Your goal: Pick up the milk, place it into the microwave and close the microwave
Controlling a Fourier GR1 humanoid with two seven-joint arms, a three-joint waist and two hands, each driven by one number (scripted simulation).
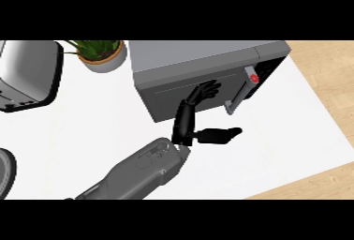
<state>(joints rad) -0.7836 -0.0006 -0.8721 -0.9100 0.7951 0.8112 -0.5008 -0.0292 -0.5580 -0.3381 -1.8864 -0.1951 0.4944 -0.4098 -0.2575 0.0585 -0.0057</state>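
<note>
Milk not visible, likely already inside microwave (200, 70) at 12 o'clock on table (290, 140). Close-door step: one hand (197, 101), side unclear, fingers straight and spread, presses door (166, 101). Next: push until latched.

— I'm seeing the microwave (200, 61) showing as matt grey metal on top, its door (183, 96) a darker, dull grey, and the handle (237, 96) looking like pale brushed metal.

— And the counter?

— The counter (83, 136) is reading as smooth, matt white; beyond its edge the floor (328, 75) is looking like light wood planks. My hand (200, 96) is appearing as black matt plastic, the forearm (138, 173) as grey, slightly glossy plastic. The plant pot (104, 61) is looking like pale, smooth ceramic.
</note>
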